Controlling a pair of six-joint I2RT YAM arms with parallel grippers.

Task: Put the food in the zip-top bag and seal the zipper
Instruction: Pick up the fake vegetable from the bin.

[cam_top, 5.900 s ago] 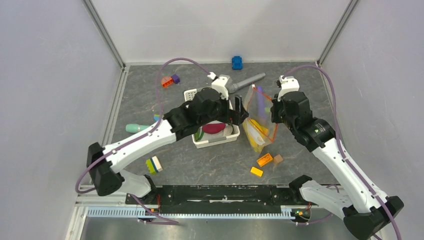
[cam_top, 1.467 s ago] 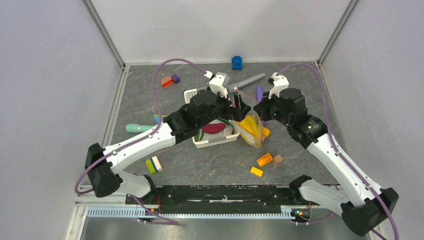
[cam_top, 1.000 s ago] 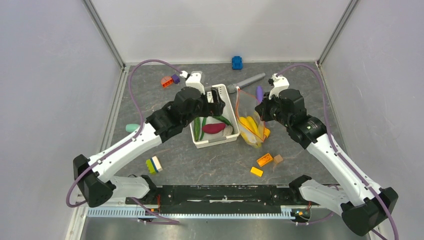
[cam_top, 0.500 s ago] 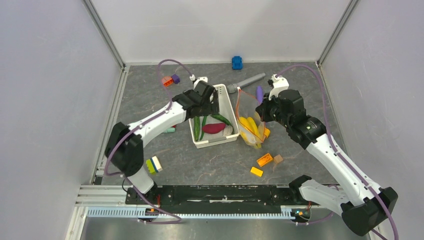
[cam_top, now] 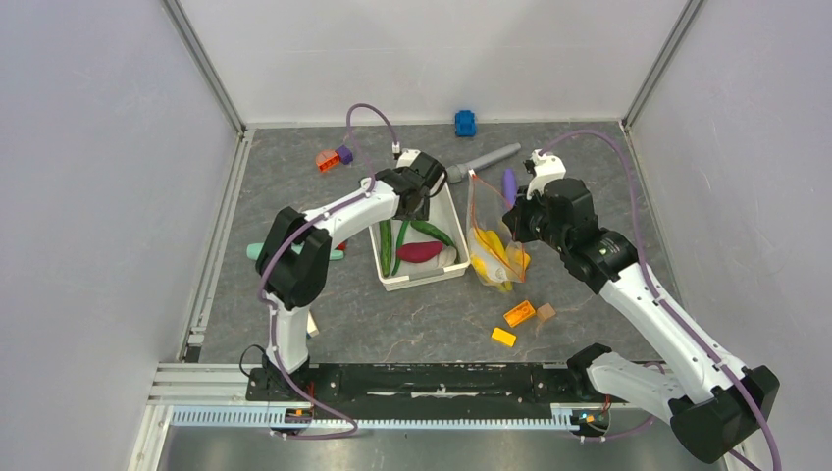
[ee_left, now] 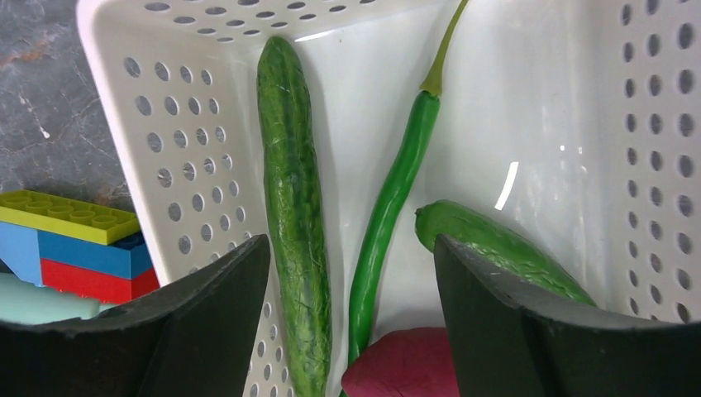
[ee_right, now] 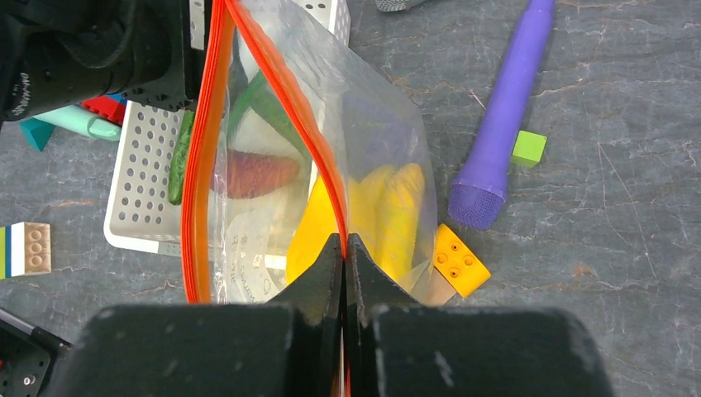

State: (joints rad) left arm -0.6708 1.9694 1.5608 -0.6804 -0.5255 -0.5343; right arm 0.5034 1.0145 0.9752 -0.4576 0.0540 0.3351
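Observation:
My right gripper (ee_right: 344, 244) is shut on the orange-red zipper (ee_right: 198, 165) of the clear zip-top bag (ee_right: 380, 124) and holds its mouth up and open. Yellow banana-like food (ee_right: 388, 207) lies inside the bag (cam_top: 491, 240). My left gripper (ee_left: 351, 240) hangs open over the white basket (ee_left: 178, 165), with nothing between its fingers. Below it lie a dark-green cucumber (ee_left: 293, 207), a slim green chili pepper, a second cucumber (ee_left: 496, 244) and a purple-red sweet potato (ee_left: 405, 364). From above, the left gripper (cam_top: 417, 201) is at the basket's far end.
A long purple cylinder (ee_right: 504, 107) and a yellow block (ee_right: 460, 260) lie right of the bag. Orange, yellow and tan blocks (cam_top: 519, 313) sit nearer the arms. A grey cylinder (cam_top: 486, 159) and a blue toy (cam_top: 465, 123) lie at the back, stacked bricks (ee_left: 66, 240) left of the basket.
My left arm has left the bag's mouth and swung left and back over the basket, its jaws a little narrower. The right gripper keeps hold of the zipper, almost still.

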